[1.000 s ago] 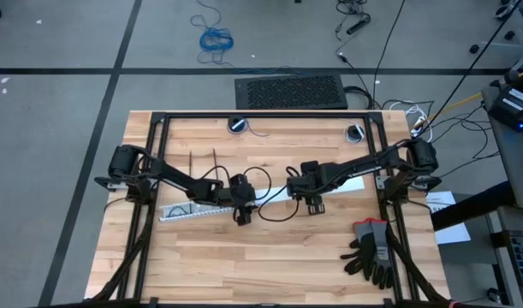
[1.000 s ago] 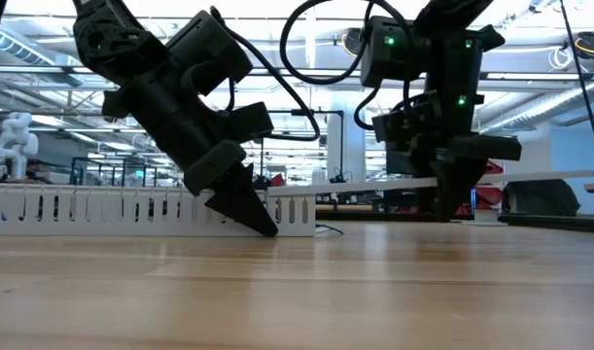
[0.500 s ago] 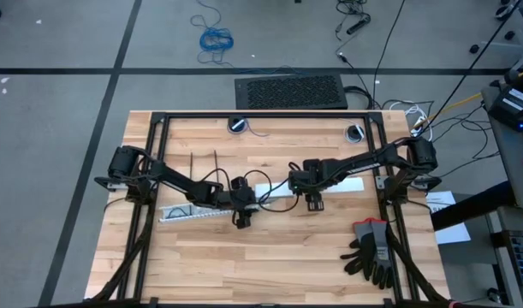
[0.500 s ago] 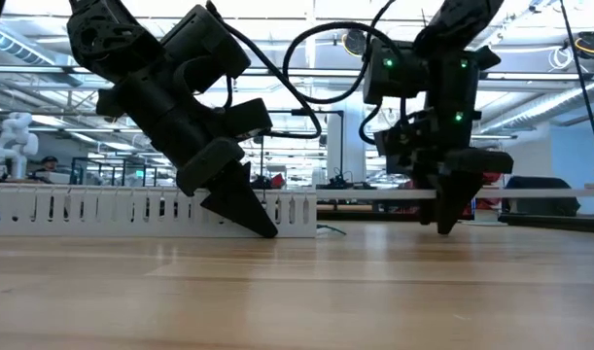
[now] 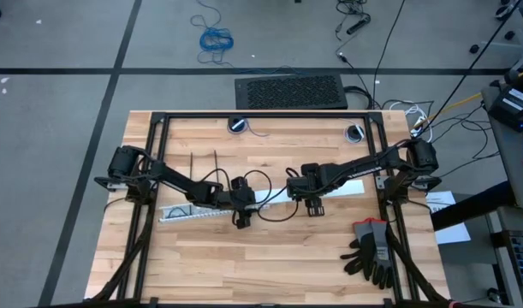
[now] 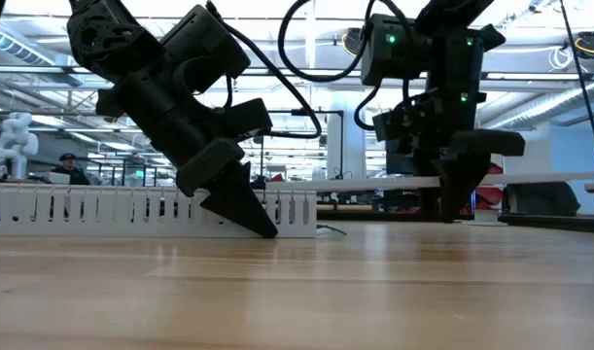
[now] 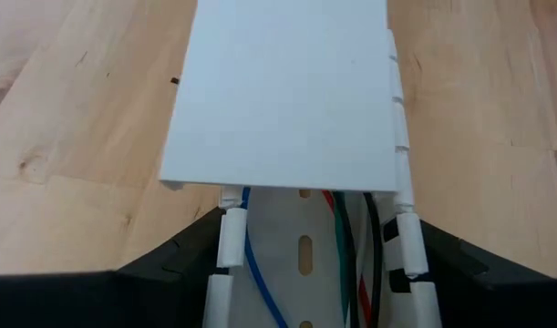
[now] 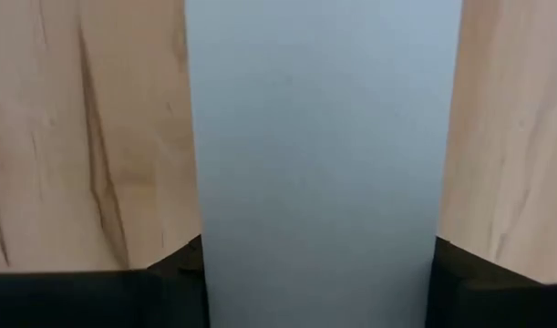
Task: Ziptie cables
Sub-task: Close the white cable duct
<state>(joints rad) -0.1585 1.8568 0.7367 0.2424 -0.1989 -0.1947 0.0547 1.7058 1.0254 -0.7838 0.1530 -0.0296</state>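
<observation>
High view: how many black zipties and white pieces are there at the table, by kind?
black zipties: 2
white slotted strip: 1
white flat cover: 1
Total: 4

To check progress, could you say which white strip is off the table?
The flat cover, gripped by the right end effector; the slotted duct rests on the table, in the left end effector.

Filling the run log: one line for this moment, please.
left gripper: gripping slotted channel | right gripper: holding white cover | cables: in channel | zipties: on table
</observation>
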